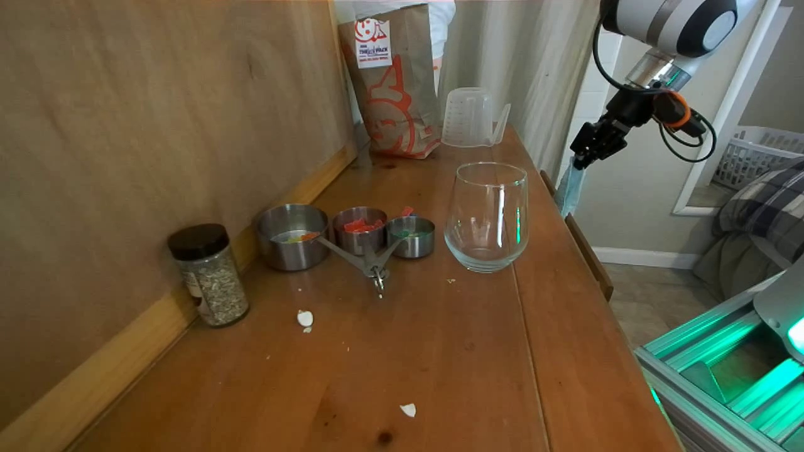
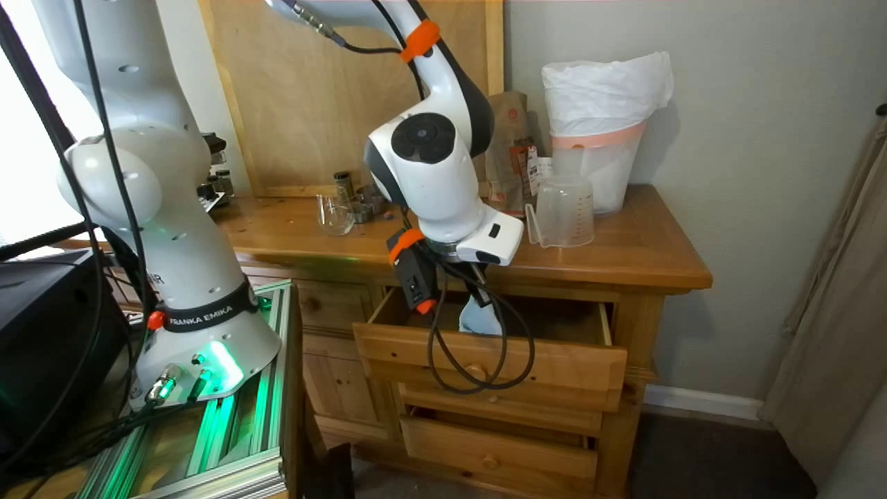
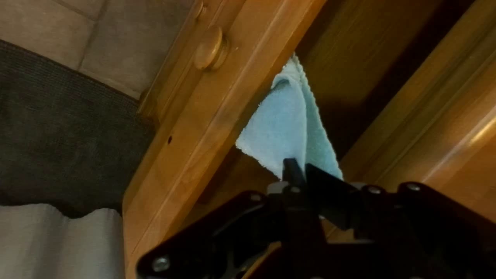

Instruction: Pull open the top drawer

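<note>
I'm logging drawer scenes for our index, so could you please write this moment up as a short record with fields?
Top drawer: pulled open
Gripper: closed on a light blue cloth
Cloth position: hanging from the gripper over the open drawer; whether it touches the drawer floor cannot be told
Lower drawer: partly open
On the countertop: drinking glass, three metal measuring cups, black-lidded jar, translucent measuring jug, paper bag
Task status: opening appears done
</note>
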